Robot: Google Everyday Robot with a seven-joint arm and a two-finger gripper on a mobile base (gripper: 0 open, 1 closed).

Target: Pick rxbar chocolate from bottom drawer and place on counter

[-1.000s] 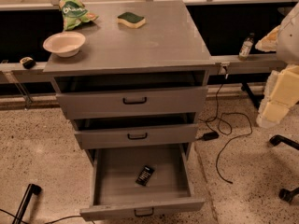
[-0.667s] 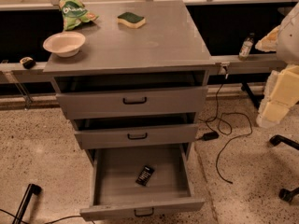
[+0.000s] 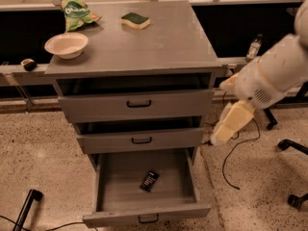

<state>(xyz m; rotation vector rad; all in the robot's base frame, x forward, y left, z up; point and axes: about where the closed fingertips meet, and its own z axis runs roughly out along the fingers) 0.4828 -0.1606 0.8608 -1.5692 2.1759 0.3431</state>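
The rxbar chocolate (image 3: pixel 149 180), a small black bar with pale text, lies flat on the floor of the open bottom drawer (image 3: pixel 106 189), slightly right of centre. The two shallower drawers above are each pulled out a little. The counter (image 3: pixel 163 44) is the grey top of the cabinet. My white arm reaches in from the right. Its yellowish end with the gripper (image 3: pixel 217 138) hangs beside the cabinet's right side, level with the middle drawer. It is above and to the right of the bar and touches nothing.
On the counter stand a white bowl (image 3: pixel 66 44), a green snack bag (image 3: pixel 77 12) and a green-topped yellow sponge (image 3: pixel 135 20). A bottle (image 3: pixel 253 46) stands on the ledge to the right. A black cable (image 3: pixel 236 155) and chair legs (image 3: pixel 293 148) lie on the floor to the right.
My arm has swung left and down from the right edge toward the cabinet's right side. The bar, the drawers and the counter items have not moved.
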